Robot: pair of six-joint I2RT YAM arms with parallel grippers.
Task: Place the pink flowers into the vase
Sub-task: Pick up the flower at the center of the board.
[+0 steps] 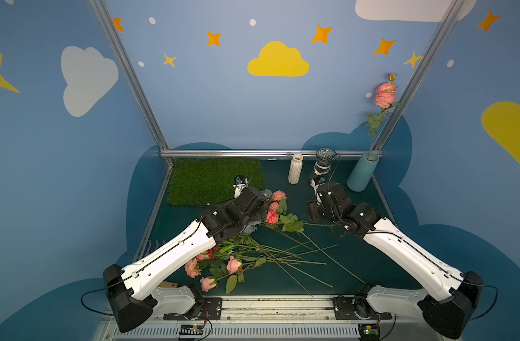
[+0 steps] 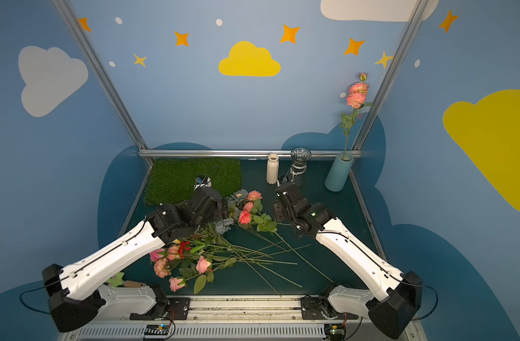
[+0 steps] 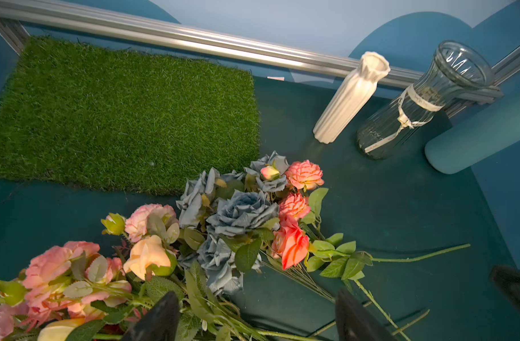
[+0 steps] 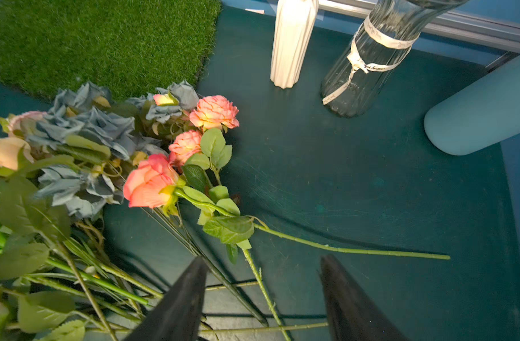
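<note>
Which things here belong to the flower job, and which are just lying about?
Job:
- loose pink flowers
- pink stem, already standing in the vase
- teal vase, likely the target

Lying about:
- grey-blue rose bunch
- white ribbed vase
- glass vase
- grass mat

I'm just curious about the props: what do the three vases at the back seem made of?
White vase: likely matte ceramic, opaque, ribbed. Clear vase: probably glass, transparent, fluted, ribbon-tied. Teal vase: smooth matte, perhaps ceramic or plastic.
</note>
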